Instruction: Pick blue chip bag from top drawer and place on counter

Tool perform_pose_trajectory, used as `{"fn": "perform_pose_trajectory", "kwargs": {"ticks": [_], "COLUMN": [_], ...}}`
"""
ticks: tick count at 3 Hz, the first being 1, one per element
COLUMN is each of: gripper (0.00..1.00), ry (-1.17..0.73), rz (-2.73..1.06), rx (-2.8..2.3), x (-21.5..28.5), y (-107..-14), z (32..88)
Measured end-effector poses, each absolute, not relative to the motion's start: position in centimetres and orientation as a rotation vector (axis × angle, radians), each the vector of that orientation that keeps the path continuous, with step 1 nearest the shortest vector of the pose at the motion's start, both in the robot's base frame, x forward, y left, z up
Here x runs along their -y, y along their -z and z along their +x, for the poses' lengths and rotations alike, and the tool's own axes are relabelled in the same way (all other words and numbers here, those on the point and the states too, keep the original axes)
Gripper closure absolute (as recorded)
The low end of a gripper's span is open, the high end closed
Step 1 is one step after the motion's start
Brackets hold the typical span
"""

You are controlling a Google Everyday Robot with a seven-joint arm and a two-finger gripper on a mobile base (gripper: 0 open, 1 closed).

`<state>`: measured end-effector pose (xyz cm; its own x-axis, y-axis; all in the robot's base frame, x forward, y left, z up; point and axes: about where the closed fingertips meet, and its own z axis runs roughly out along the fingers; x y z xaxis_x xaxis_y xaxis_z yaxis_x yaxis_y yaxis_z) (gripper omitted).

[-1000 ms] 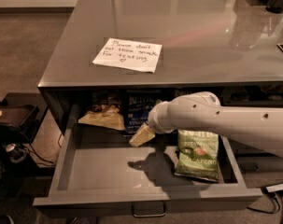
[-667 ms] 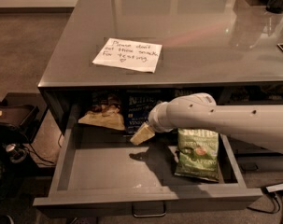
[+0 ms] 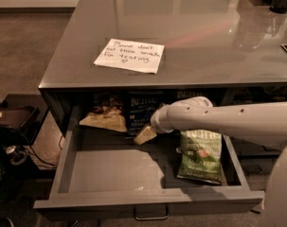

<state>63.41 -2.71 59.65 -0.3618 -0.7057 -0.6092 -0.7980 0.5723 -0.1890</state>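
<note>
The top drawer (image 3: 105, 169) is pulled open below the counter (image 3: 190, 41). The dark navy chip bag (image 3: 142, 111) with white lettering stands at the back of the drawer, partly under the counter's edge. My white arm reaches in from the right. My gripper (image 3: 145, 134), with tan fingers, is low in the drawer at the bag's lower edge, just in front of it. A green chip bag (image 3: 201, 156) lies flat in the right part of the drawer, partly under my arm.
A tan and brown snack bag (image 3: 105, 118) lies at the drawer's back left. A white handwritten note (image 3: 130, 56) lies on the counter. Dark equipment and cables (image 3: 10, 136) sit on the floor to the left. A small metal handle (image 3: 151, 215) is on the drawer front.
The gripper has moved a little further back into the drawer, closer to the navy bag. The bags have not moved.
</note>
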Motion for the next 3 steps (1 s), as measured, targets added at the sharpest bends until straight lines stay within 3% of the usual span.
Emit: {"fn": "perform_pose_trajectory", "kwargs": {"ticks": [3], "gripper": [0.64], "ry": [-0.207], "rz": [-1.180], "rx": [-2.123], "x": [-0.1], "y": [-61.0], "z": [65.6]}}
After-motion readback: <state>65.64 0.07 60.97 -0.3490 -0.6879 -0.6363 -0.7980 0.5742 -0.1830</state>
